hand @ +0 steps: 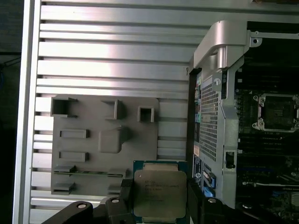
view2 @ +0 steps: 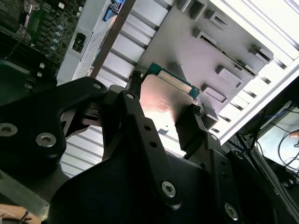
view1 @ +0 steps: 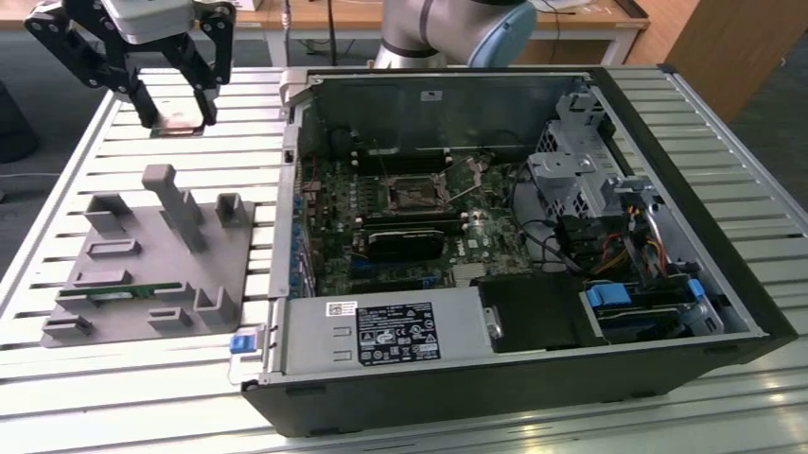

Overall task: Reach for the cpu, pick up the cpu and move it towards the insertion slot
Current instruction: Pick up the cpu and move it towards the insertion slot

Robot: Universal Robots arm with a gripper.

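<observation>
My gripper (view1: 177,117) hangs above the slatted table at the exterior view's upper left, shut on the cpu (view1: 177,123). In both wrist views the cpu (hand: 160,196) (view2: 161,102) shows as a silvery square with a green edge, pinched between the two black fingers (hand: 125,191). The insertion slot (view1: 414,194) is a dark square socket in a metal bracket on the motherboard inside the open computer case (view1: 657,142). It lies well off toward the exterior view's right of the gripper. The first wrist view also shows the insertion slot (hand: 279,112) inside the case.
A grey fixture plate (view1: 132,251) with raised posts lies on the table below the gripper and carries a green memory stick (view1: 120,295). A black cooler block (view1: 404,244) sits just below the socket. The case's metal wall (view1: 293,123) stands between gripper and motherboard.
</observation>
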